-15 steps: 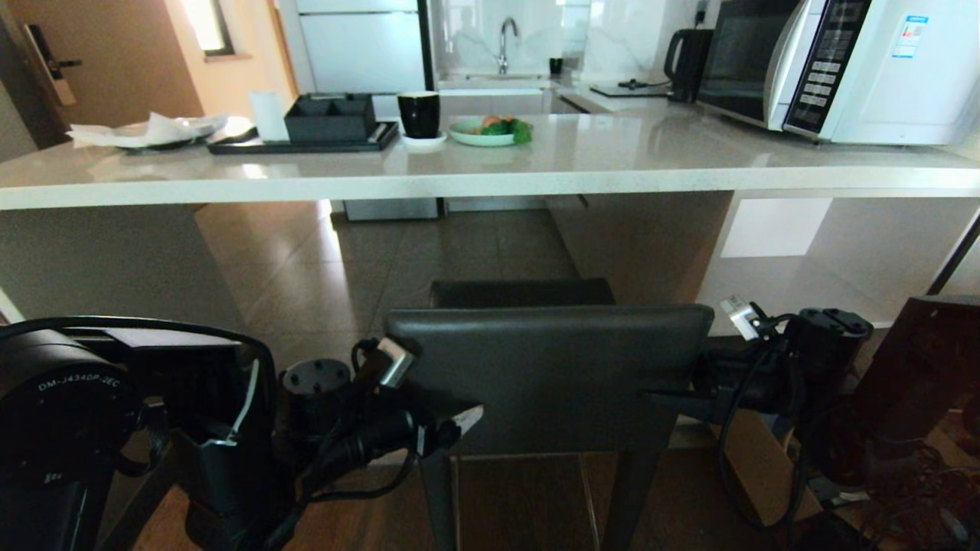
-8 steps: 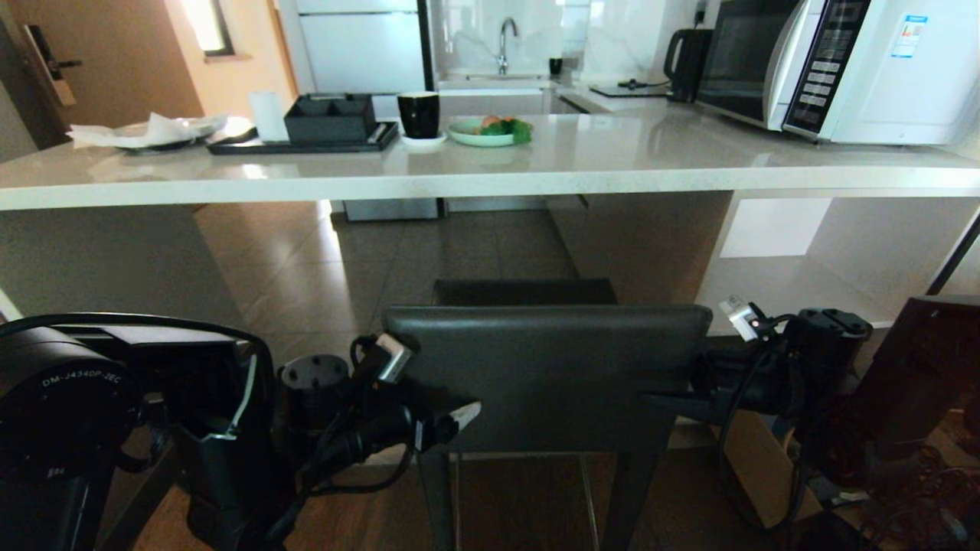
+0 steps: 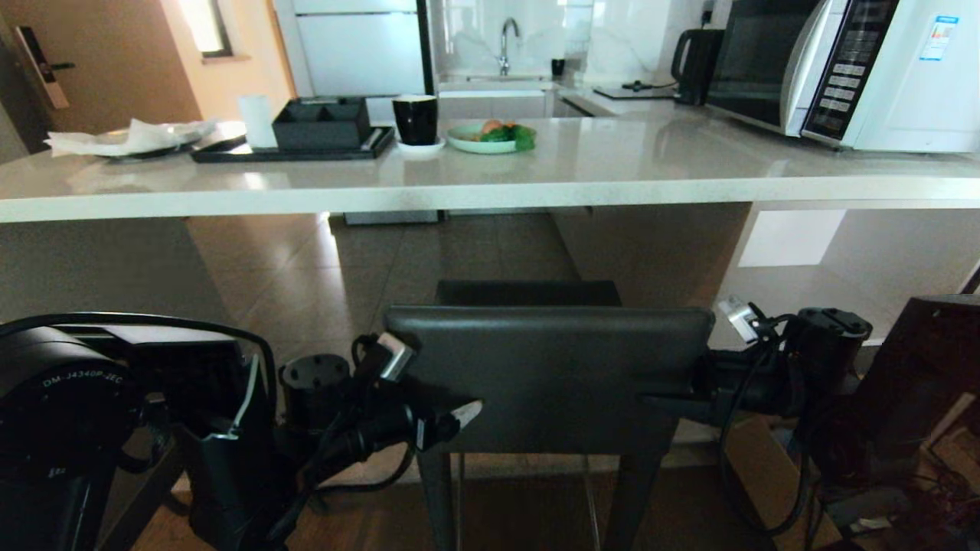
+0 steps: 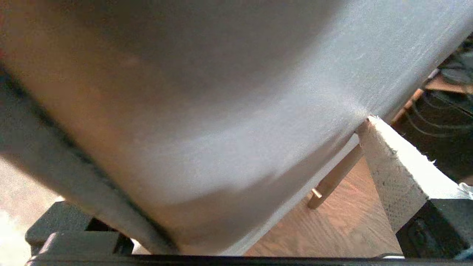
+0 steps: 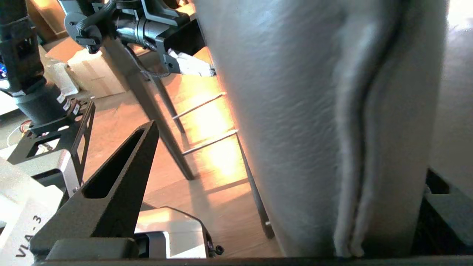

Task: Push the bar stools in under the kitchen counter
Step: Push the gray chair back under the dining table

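Observation:
One bar stool stands right in front of me, its dark grey backrest facing me and its seat pointing at the kitchen counter. The seat lies short of the counter's thick pale edge. My left gripper is open at the backrest's left side, its white padded finger resting against the leather. My right gripper is open at the backrest's right side. The backrest fills the gap beside its black finger. The slim legs and footrest bars show below.
On the counter stand a microwave, a kettle, a black cup, a plate of vegetables and a black tray. A grey panel closes the space under the counter at left. A cardboard box lies low right.
The whole view has shifted: the counter now looks nearer and lower in the picture. The stool and both grippers keep the same place in the picture.

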